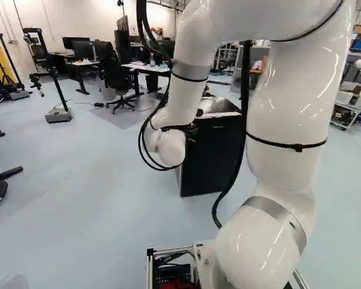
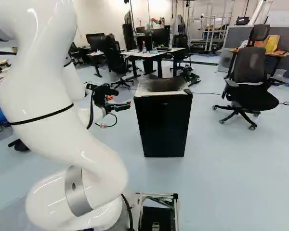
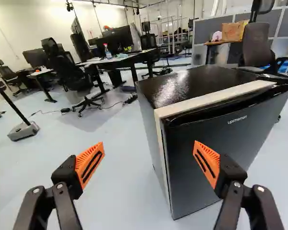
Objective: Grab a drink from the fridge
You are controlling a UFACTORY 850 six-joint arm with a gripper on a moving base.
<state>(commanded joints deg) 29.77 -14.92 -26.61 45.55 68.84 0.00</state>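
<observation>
Standing on pale blue floor (image 2: 231, 178), black fridge (image 2: 164, 125), desks (image 2: 153, 55), chairs (image 2: 250, 67) around, jaws wide apart

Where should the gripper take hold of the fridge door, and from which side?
Probably the upright edge of the fridge door, beside the pale strip, coming from the side nearest the gripper. What looks like a hinge cover sits at the opposite top corner, so that edge likely swings free.

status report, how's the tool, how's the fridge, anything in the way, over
Tool open, holding nothing. Fridge ahead, door looks shut, no drink in sight. Nothing seen blocking between tool and fridge.
</observation>
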